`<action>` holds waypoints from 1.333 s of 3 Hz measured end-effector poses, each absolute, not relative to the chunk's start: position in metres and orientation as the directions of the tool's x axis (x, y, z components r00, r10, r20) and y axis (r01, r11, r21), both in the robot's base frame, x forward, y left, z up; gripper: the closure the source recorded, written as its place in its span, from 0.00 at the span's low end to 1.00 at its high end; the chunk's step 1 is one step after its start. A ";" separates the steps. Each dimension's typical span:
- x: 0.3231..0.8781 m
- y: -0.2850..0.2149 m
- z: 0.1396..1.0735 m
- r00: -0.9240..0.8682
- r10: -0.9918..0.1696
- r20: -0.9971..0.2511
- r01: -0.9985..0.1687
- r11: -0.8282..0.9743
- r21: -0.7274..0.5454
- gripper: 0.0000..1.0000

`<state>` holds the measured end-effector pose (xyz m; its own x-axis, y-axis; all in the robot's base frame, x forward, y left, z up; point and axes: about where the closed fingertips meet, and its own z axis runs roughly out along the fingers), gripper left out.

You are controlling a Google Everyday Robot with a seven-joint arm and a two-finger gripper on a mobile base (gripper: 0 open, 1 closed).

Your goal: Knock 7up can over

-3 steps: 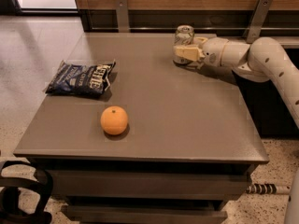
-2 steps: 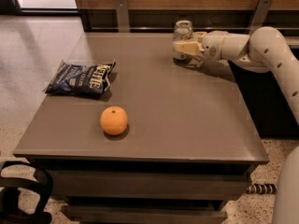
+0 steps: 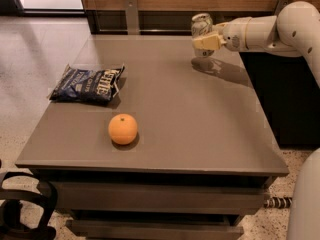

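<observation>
The 7up can (image 3: 201, 24), silvery with a silver top, is at the far right of the grey table (image 3: 200, 134), near its back edge. Its top leans slightly left. My gripper (image 3: 207, 42), with beige tips, is right against the can's front and right side and covers its lower half. The white arm reaches in from the right. The can's base is clear of the table.
An orange (image 3: 123, 129) lies near the table's front left. A dark blue chip bag (image 3: 89, 84) lies at the left. A wooden wall with metal brackets runs behind the table. A black chair part (image 3: 25, 209) is at the lower left.
The gripper and the can have moved together up and slightly right in the view, towards the table's back edge. The orange and the chip bag have not moved.
</observation>
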<state>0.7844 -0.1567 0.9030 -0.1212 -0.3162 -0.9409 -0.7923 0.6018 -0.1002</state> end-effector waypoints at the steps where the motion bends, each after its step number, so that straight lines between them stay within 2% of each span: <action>1: 0.773 -0.160 0.905 -0.159 -0.412 -0.897 -0.775 0.615 -0.145 1.00; 2: 0.762 -0.155 0.904 -0.194 -0.522 -0.830 -0.770 0.605 -0.201 1.00; 4: 0.760 -0.143 0.890 -0.257 -0.656 -0.710 -0.781 0.573 -0.247 1.00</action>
<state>0.7600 -0.1432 0.8902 -0.2570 -0.6560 -0.7097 -0.7813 0.5733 -0.2469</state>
